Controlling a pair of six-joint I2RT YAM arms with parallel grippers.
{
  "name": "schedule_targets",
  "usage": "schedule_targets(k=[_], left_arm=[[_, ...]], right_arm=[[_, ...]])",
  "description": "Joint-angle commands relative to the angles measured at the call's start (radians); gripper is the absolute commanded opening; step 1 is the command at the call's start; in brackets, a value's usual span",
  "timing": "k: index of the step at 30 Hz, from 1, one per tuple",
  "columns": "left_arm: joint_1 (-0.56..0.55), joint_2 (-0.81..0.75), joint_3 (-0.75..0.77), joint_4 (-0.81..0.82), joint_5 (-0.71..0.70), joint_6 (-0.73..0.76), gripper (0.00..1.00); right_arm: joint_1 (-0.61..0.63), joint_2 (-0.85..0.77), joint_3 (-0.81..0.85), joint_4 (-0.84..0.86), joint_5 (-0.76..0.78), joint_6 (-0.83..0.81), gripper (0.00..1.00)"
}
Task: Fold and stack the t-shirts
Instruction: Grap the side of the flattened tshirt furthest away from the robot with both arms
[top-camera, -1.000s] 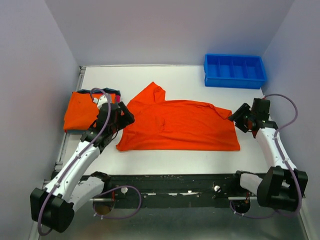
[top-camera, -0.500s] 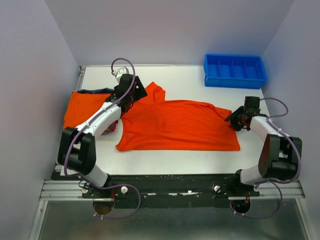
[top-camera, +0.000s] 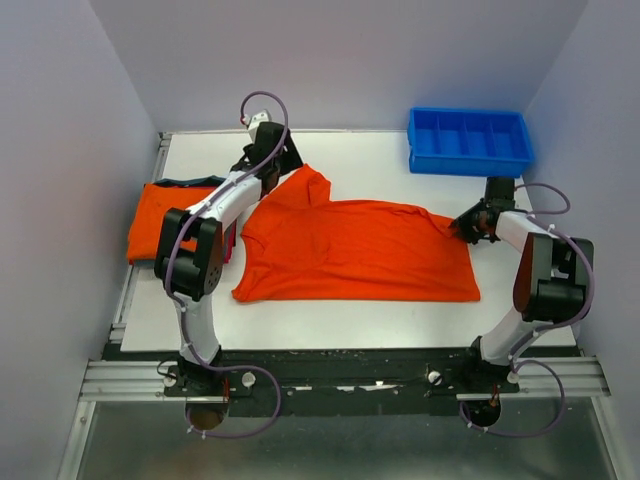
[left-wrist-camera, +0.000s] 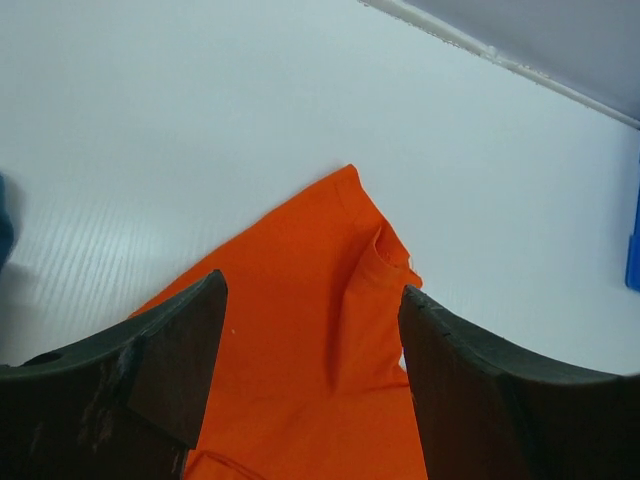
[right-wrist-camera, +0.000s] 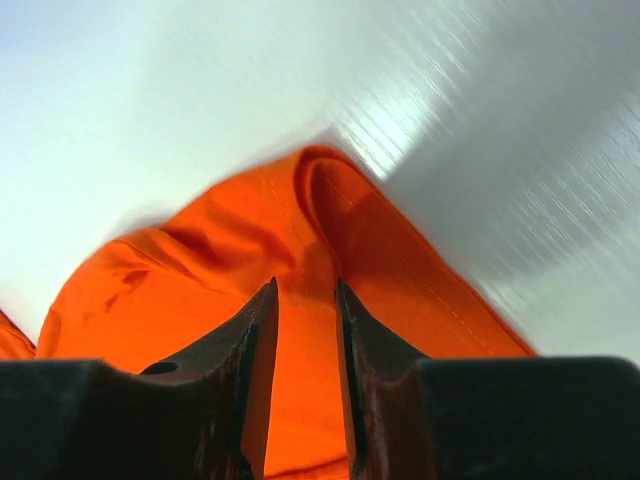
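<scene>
An orange t-shirt (top-camera: 350, 250) lies spread flat mid-table. My left gripper (top-camera: 283, 168) is open wide just above its far-left sleeve corner, which shows between the fingers in the left wrist view (left-wrist-camera: 330, 300). My right gripper (top-camera: 466, 228) sits low over the shirt's far-right hem corner. Its jaws stand a narrow gap apart with orange cloth showing in the gap. A stack of folded t-shirts (top-camera: 160, 225) lies at the left, orange on top with teal and pink-red edges.
A blue plastic bin with dividers (top-camera: 468, 140) stands at the back right. Grey walls close in the table on the left, back and right. The black rail (top-camera: 330, 365) runs along the near edge.
My left arm swung from the folded stack to the shirt's far-left sleeve. My right arm's elbow drew in toward the table while its gripper stayed at the far-right hem corner.
</scene>
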Motion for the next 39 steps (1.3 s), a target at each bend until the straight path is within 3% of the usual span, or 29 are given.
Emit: schedule_targets(k=[1,3,5,7,10,19,25,39], left_arm=[[0.016,0.126,0.119,0.012,0.054,0.015,0.79],[0.023,0.19,0.172,0.009,0.074,0.014,0.79],[0.027,0.252,0.229,-0.005,0.083,0.012,0.79],[0.032,0.31,0.295,-0.025,0.098,0.012,0.78],[0.041,0.379,0.396,-0.06,0.109,0.021,0.77],[0.089,0.473,0.482,-0.078,0.15,0.034,0.71],[0.105,0.528,0.521,-0.075,0.276,0.009,0.68],[0.112,0.729,0.774,-0.163,0.535,0.012,0.57]], right_arm=[[0.0,0.064,0.053,0.021,-0.01,0.017,0.34],[0.001,0.083,0.066,0.013,-0.021,0.023,0.34],[0.0,0.083,0.064,0.011,-0.018,0.031,0.24],[0.0,0.078,0.063,0.013,-0.024,0.029,0.22],[-0.002,0.066,0.076,0.01,-0.038,0.014,0.01],[-0.002,0.006,0.088,-0.008,-0.055,-0.008,0.01],[-0.002,0.017,0.137,-0.038,-0.068,-0.012,0.01],[-0.003,0.02,0.2,-0.079,-0.076,-0.026,0.01]])
